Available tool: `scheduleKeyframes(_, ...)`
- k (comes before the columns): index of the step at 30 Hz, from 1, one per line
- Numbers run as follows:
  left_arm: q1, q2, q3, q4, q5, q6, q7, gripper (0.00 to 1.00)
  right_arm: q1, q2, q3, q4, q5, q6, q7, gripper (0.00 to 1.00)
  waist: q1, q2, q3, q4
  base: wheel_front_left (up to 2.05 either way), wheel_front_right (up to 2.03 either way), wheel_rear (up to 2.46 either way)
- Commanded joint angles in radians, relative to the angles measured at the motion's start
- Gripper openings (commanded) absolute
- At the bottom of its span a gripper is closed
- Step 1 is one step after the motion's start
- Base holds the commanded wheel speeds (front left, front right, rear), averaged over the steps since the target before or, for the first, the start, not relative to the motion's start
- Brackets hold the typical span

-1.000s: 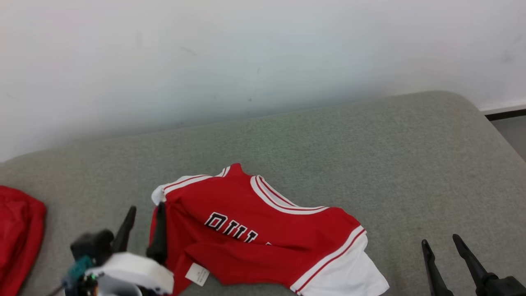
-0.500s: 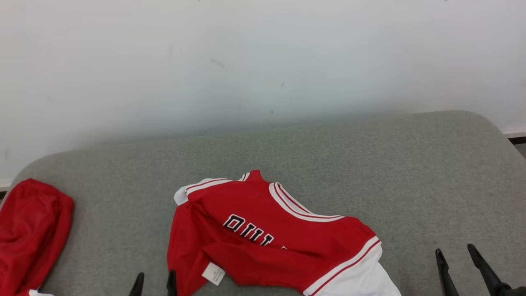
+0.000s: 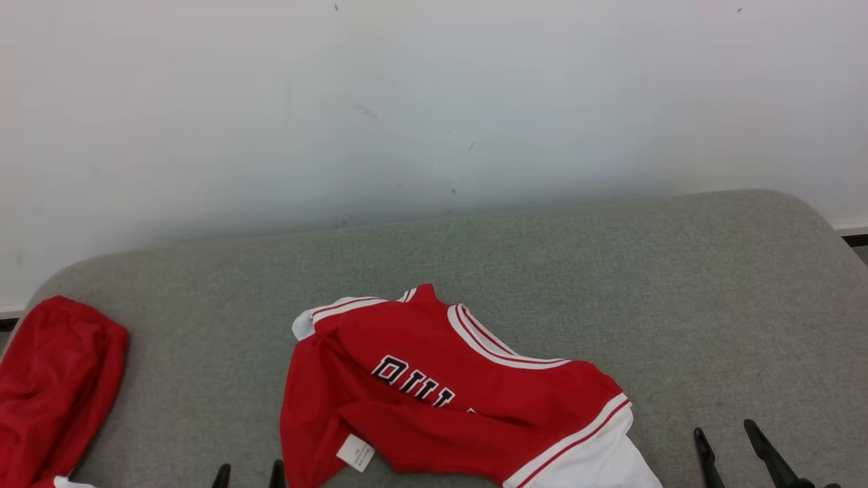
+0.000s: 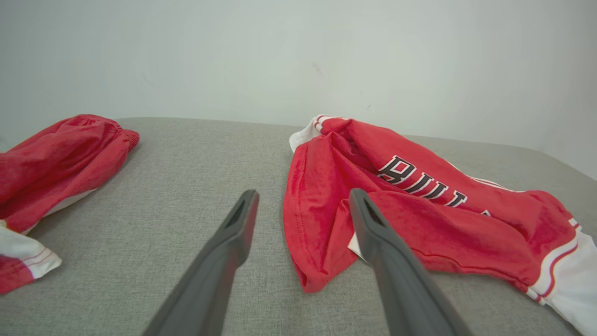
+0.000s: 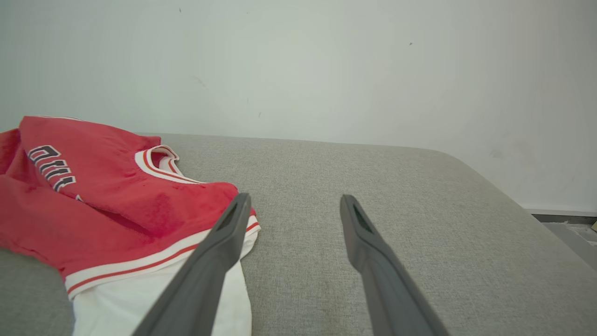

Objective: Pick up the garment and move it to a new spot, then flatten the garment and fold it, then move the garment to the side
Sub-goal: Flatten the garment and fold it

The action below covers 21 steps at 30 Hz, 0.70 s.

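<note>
The garment (image 3: 447, 400) is a red jersey with white trim, black lettering and a white tag, lying crumpled on the grey cushion (image 3: 610, 291). It also shows in the left wrist view (image 4: 419, 210) and the right wrist view (image 5: 102, 205). My left gripper (image 3: 248, 473) is open at the bottom edge, just left of the jersey's near corner; in its own view the left gripper (image 4: 302, 205) straddles that red edge without touching. My right gripper (image 3: 724, 437) stands open to the right of the jersey's white hem, and in its own view the right gripper (image 5: 294, 205) holds nothing.
A second red cloth (image 3: 54, 386) with white trim lies bunched at the cushion's left end, also in the left wrist view (image 4: 56, 158). A pale wall (image 3: 434, 102) rises directly behind the cushion. The cushion's right end rounds off near a dark floor strip (image 3: 853, 238).
The head camera has tilted and shifted, so the whole scene sits lower and to the right. My left gripper has drawn back from the jersey's left edge to the bottom of the view. The jersey lies unchanged.
</note>
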Motion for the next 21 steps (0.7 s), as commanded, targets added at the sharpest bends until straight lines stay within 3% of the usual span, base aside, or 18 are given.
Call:
scheduleKeyframes(1, -0.002, 0.002, 0.006, 0.002, 0.013, -0.006, -0.001, 1.00, -0.009, -0.004, 0.003, 0.002, 0.011, -0.002, 0.001, 1.00, 0.0000, -0.0001, 0.001, -0.001, 0.00, 0.00, 0.00)
scheduleKeyframes(15, -0.014, 0.000, 0.001, 0.000, -0.001, -0.009, -0.001, 1.00, -0.022, -0.007, 0.022, -0.011, 0.023, -0.002, 0.001, 1.00, 0.0000, -0.0001, -0.001, 0.003, 0.00, 0.00, 0.00)
scheduleKeyframes(21, -0.018, 0.000, -0.020, 0.024, 0.062, -0.009, -0.001, 1.00, -0.035, -0.028, 0.043, -0.037, 0.035, -0.002, 0.001, 1.00, 0.0000, -0.0001, -0.001, 0.001, 0.00, 0.00, 0.00)
